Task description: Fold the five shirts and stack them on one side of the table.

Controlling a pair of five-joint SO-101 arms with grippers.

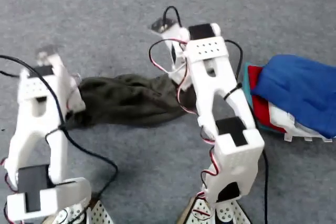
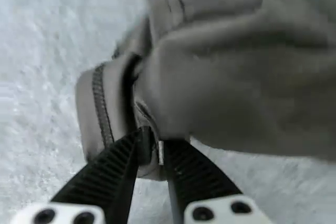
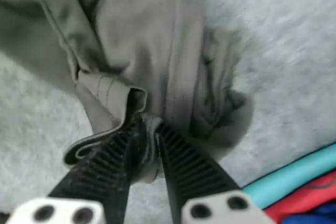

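The green shirt (image 1: 128,100) lies on the worktop (image 1: 105,24), long ways side to side. The left pincer (image 2: 149,148) grips one end, the right pincer (image 3: 149,140) the other. Folded shirts (image 1: 294,95) sit by the right edge.

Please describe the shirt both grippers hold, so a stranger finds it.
At the grey fabric-covered table's middle lies a crumpled dark olive cloth shirt, pinched by the left gripper and the right gripper. Unlike the blue-topped stack of bright shirts beside it, it is dull and unstacked.
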